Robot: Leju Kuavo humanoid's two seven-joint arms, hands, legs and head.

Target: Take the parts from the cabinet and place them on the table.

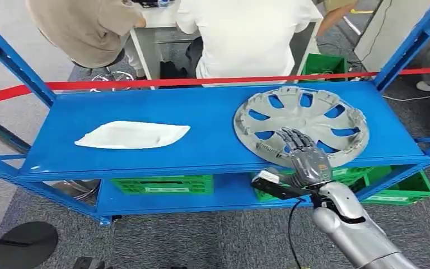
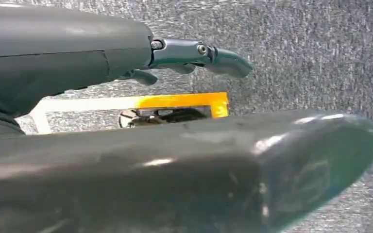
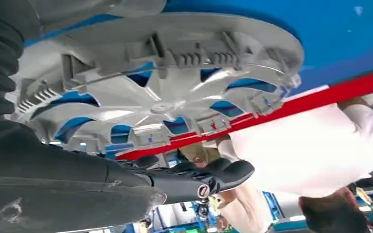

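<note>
A silver hubcap (image 1: 302,112) lies flat at the right end of the blue cabinet shelf (image 1: 213,115). My right hand (image 1: 305,157) reaches over its front rim with its fingers spread and nothing held. In the right wrist view the hubcap (image 3: 165,92) is seen close, and the dark fingers (image 3: 199,177) stretch out beside it without clasping it. A white curved part (image 1: 131,134) lies on the left half of the shelf. My left hand (image 2: 77,63) hangs over grey carpet with straight fingers, holding nothing.
Red tape (image 1: 201,82) runs along the back of the shelf, and two people sit behind it at a white table. Green crates (image 1: 162,184) (image 1: 403,188) sit on the lower shelf. A black round base (image 1: 25,244) stands on the floor at the left. Yellow floor tape (image 2: 175,101) lies below my left hand.
</note>
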